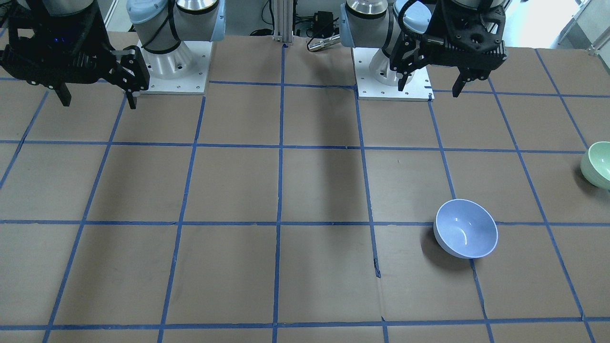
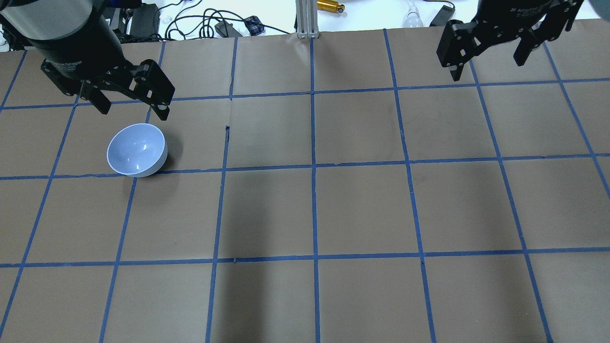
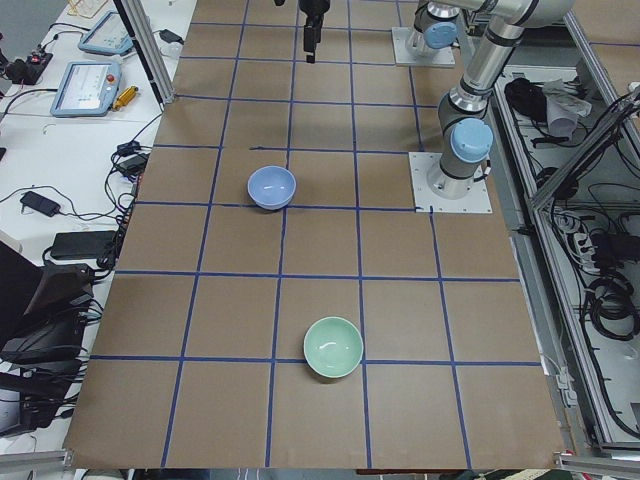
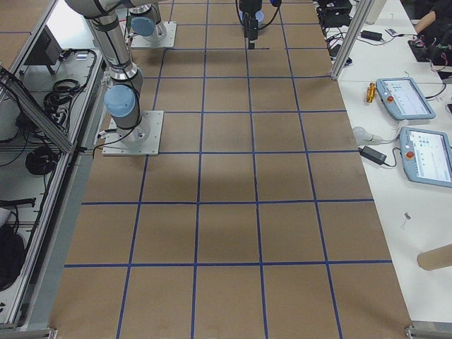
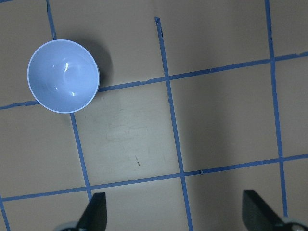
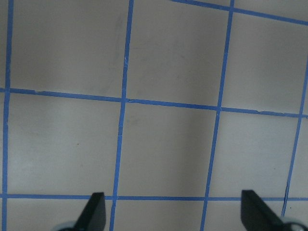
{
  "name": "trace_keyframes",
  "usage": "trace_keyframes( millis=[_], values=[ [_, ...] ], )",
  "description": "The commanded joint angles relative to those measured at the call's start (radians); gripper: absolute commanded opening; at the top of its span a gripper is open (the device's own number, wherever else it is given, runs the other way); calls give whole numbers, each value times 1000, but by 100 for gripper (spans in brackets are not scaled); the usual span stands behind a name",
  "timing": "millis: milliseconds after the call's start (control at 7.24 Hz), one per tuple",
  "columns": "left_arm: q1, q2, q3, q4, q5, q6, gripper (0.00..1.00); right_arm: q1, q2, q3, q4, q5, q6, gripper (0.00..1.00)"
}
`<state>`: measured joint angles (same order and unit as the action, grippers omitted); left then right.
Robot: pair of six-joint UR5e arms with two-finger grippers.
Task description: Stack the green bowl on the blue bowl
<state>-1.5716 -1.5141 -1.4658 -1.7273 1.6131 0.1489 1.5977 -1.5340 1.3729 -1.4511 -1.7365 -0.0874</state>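
The blue bowl (image 1: 466, 228) stands upright and empty on the brown paper on my left side; it also shows in the overhead view (image 2: 137, 150), the exterior left view (image 3: 271, 186) and the left wrist view (image 5: 63, 75). The green bowl (image 1: 598, 164) stands upright, well apart from it near the table's left end (image 3: 333, 346), and is out of the overhead view. My left gripper (image 2: 133, 112) is open and empty, held high near the blue bowl (image 1: 431, 88) (image 5: 178, 216). My right gripper (image 2: 487, 69) is open and empty, high over bare paper (image 1: 97, 101) (image 6: 171, 214).
The table (image 2: 314, 209) is covered in brown paper with a blue tape grid. Both arm bases (image 1: 174, 71) stand at the robot's side. Cables and devices (image 2: 214, 24) lie beyond the far edge, and tablets (image 3: 85, 85) lie on a side bench.
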Motion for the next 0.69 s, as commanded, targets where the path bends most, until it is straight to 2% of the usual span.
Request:
trace_keyframes(
  millis=[0,553],
  values=[
    [1,0,-1,0,-1,0,100,1,0,0,0,0,0,100],
    [4,3,2,9,2,1,100,1,0,0,0,0,0,100]
  ],
)
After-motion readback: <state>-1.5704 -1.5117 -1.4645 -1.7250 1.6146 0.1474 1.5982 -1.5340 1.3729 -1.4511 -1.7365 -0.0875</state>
